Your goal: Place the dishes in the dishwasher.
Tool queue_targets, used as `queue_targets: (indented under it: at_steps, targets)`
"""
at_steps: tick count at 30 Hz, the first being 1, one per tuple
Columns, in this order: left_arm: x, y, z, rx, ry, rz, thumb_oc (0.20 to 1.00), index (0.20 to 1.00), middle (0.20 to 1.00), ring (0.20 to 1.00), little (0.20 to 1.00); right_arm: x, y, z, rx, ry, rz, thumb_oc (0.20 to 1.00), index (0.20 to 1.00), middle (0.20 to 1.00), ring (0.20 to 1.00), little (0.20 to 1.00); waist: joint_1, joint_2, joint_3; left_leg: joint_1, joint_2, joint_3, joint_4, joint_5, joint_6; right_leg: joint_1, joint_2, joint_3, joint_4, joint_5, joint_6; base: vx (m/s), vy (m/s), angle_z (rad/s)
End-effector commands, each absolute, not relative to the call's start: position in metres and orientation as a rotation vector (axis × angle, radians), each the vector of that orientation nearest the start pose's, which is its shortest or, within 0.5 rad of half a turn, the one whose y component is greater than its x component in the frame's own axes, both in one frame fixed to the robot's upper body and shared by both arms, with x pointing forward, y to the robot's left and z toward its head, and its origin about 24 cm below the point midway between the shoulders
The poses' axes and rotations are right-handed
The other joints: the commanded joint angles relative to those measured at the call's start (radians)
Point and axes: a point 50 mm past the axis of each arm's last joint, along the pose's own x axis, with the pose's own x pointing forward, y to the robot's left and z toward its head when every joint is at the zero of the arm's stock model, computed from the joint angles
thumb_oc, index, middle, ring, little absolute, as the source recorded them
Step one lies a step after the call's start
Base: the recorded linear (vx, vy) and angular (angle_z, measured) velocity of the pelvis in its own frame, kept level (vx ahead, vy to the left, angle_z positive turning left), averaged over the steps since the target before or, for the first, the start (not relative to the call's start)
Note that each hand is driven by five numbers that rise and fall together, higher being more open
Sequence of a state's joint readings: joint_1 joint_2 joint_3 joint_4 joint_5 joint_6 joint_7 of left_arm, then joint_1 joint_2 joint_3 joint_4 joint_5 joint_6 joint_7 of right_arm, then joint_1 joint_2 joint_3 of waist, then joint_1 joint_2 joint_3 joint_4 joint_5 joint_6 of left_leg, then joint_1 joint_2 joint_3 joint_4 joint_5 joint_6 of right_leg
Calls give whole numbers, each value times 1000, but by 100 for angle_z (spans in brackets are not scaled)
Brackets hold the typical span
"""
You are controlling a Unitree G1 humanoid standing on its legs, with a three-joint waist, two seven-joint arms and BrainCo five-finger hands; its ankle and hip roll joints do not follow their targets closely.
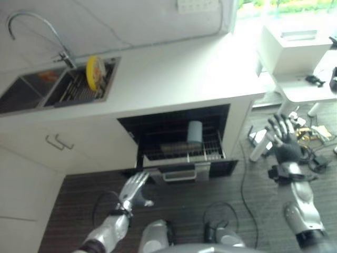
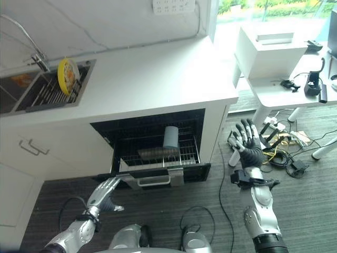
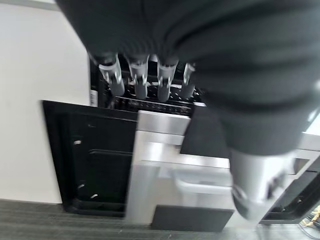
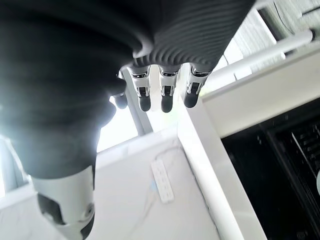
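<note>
Left hand [image 1: 132, 191], open dishwasher [image 1: 181, 142], grey cup [image 1: 195, 132]

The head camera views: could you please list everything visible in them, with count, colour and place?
Dishwasher drawer: one, black with a silver handle, pulled open under the counter.
Cup: one, grey-blue, upright in the drawer's wire rack.
Plate: one, yellow, standing on edge in the sink rack.
Sink: one, dark, two basins set into the counter, an orange item in the far basin.
Tap: one, silver, arched over the sink.
Counter: one, white.
White box: one, on a side table by the window.
Cables: a tangle on the floor under that table.
Left hand: open, low before the drawer front.
Right hand: open, raised beside the cabinet.
</note>
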State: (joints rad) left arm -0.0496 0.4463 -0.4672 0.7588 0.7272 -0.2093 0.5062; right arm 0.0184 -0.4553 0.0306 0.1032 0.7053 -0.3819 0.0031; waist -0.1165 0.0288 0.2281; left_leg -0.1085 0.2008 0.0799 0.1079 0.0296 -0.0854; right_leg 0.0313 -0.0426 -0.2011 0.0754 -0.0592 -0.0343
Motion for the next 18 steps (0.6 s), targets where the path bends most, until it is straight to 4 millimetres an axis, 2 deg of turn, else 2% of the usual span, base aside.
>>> queue_targets:
  at_steps: [1,4,5,7,8,12,14,15,17,18]
  targets:
    - [199,223,-77,1269,181,-229,1000,1000,1000,1000,1000,251,-244,106,178,-420,-22,1000,1000,1000,1000,1000,8,-16,-18,77,0,23,23,-14,-2,53,-38,72,93,-132,85,99,479,-37]
    - [196,221,-80,1246,190,-229,1000,1000,1000,1000,1000,250,-250,110,169,-431,-48,1000,1000,1000,1000,1000,-8,-1,-19,112,8,39,-16,-34,-4,43,-64,72,122,-146,98,89,491,-19]
    - [196,219,-81,1249,186,-235,1000,1000,1000,1000,1000,248,-252,111,167,-438,-77,1000,1000,1000,1000,1000,-15,5,-17,129,-2,56,-31,-47,1,39,-83,67,136,-145,109,96,552,12]
    - [195,220,-81,1271,182,-242,1000,1000,1000,1000,1000,244,-256,110,200,-443,-115,1000,1000,1000,1000,1000,-15,5,-17,148,-42,45,-47,-71,19,23,-116,67,138,-119,141,59,494,30]
    - [192,223,-82,1291,180,-251,1000,1000,1000,1000,1000,242,-258,110,220,-451,-132,1000,1000,1000,1000,1000,-12,5,-15,161,-74,40,-64,-86,38,4,-139,66,137,-92,166,13,411,45]
    - [182,238,-87,1204,300,-186,1000,1000,1000,1000,1000,242,-257,109,252,-465,-149,1000,1000,1000,1000,1000,11,-4,-19,174,-134,61,-86,-113,87,-26,-178,52,132,-27,206,-3,307,20]
    - [169,242,-94,1075,380,-144,1000,1000,1000,1000,1000,244,-249,109,258,-463,-122,1000,1000,1000,1000,1000,49,-9,-22,178,-150,117,-96,-120,104,-43,-188,-23,152,6,214,-56,250,-22]
    - [165,242,-96,1029,403,-121,1000,1000,1000,1000,1000,246,-246,110,258,-465,-112,1000,1000,1000,1000,1000,62,-10,-23,179,-151,130,-106,-120,110,-51,-180,-42,168,4,215,-81,174,-95]
    - [155,246,-100,951,462,-18,1000,1000,1000,1000,1000,247,-244,115,253,-473,-143,1000,1000,1000,1000,1000,85,-13,-20,164,-175,119,-118,-127,132,-72,-101,-36,227,-43,185,-62,129,-85]
    - [153,249,-101,935,484,10,1000,1000,1000,1000,1000,247,-244,115,255,-476,-150,1000,1000,1000,1000,1000,91,-15,-21,160,-179,117,-121,-126,133,-72,-90,-40,231,-52,178,-31,62,1]
